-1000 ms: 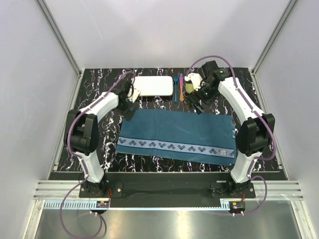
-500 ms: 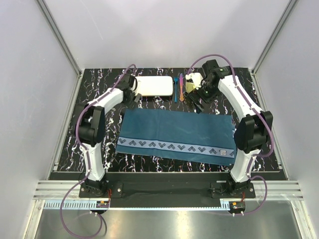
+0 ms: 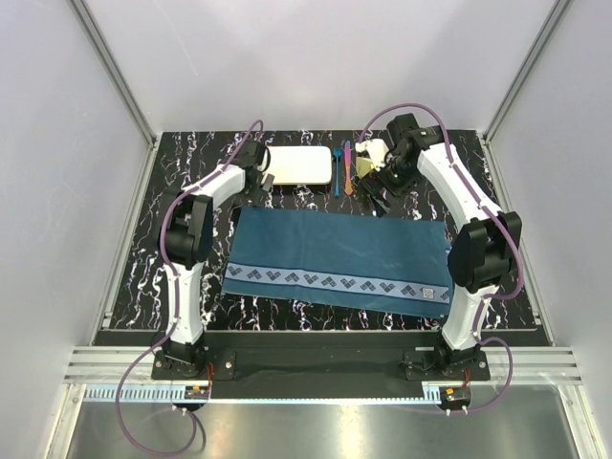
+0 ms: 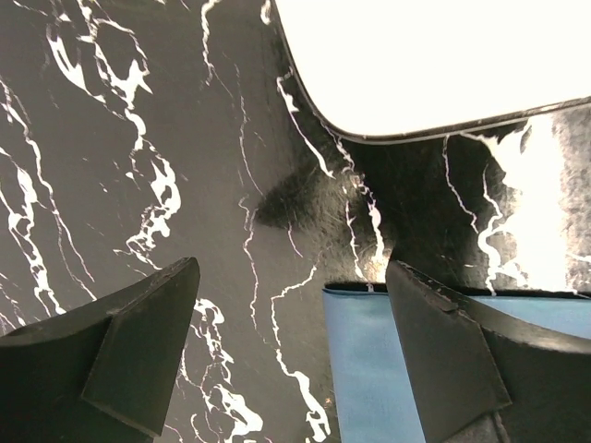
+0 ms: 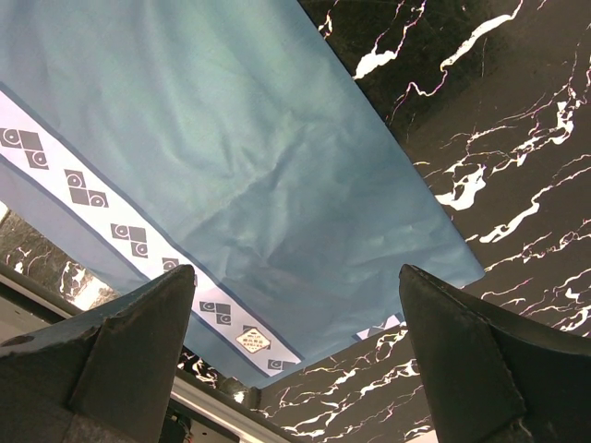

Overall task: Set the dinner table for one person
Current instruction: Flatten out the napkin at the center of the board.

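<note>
The dinner table (image 3: pixel 191 277) is a black top with white veins. A teal placemat (image 3: pixel 339 258) lies flat in its middle. A white rectangular plate (image 3: pixel 296 164) sits at the far edge. Beside it lie a blue utensil (image 3: pixel 337 172) and an orange-and-purple one (image 3: pixel 347 170). My left gripper (image 3: pixel 260 188) is open and empty, just above the table between the plate's left end and the placemat's far left corner. In the left wrist view the gripper (image 4: pixel 294 268) faces the plate (image 4: pixel 434 55), with the placemat corner (image 4: pixel 369 369) by its right finger. My right gripper (image 3: pixel 377 198) is open and empty, over the placemat's far edge (image 5: pixel 231 138).
A small yellowish thing (image 3: pixel 366 168) sits right of the utensils, under my right wrist. Grey walls and metal frame rails close in the table on three sides. The right wrist view shows the bare table (image 5: pixel 499 111) right of the placemat and the table's near edge.
My left gripper has moved away from the placemat's far left corner toward the plate's left end, the arm stretching farther back. The right arm has hardly moved.
</note>
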